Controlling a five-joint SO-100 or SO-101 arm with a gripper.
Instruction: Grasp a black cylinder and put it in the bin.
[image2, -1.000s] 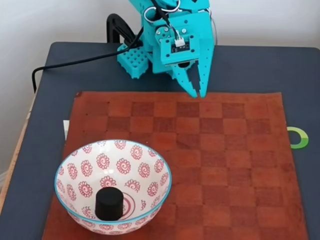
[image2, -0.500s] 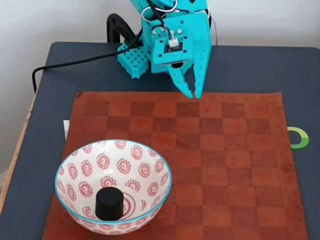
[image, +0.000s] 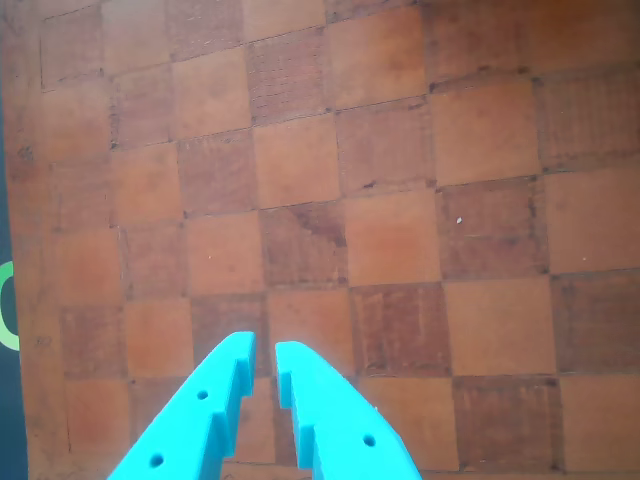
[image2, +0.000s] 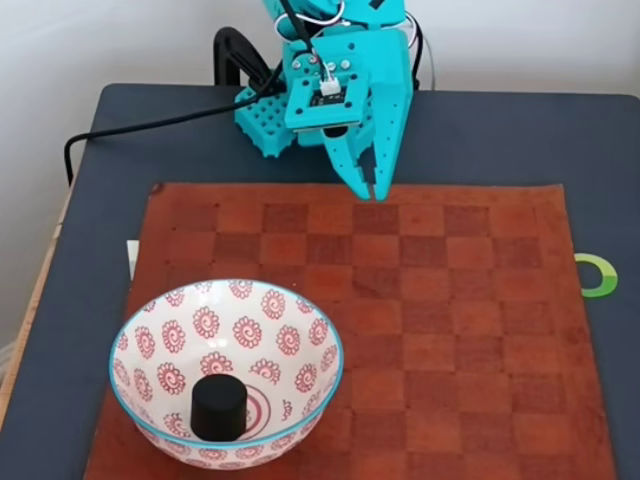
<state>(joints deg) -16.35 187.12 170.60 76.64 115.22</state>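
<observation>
The black cylinder (image2: 218, 408) stands upright inside the bin (image2: 150, 340), a white bowl with a blue rim and red patterns at the near left of the fixed view. My teal gripper (image2: 366, 192) hangs far from it, above the far edge of the brown checkered mat (image2: 440, 300), its fingers nearly together with nothing between them. In the other view the gripper (image: 263, 351) enters from the bottom edge over bare mat squares, a narrow gap between the empty fingers.
The mat lies on a dark table (image2: 500, 130). The arm's teal base (image2: 265, 125) and a black cable (image2: 140, 125) sit at the far side. A green ring mark (image2: 598, 275) lies at the right edge of the mat.
The gripper has swung a little to the left. The cylinder and bowl have not moved.
</observation>
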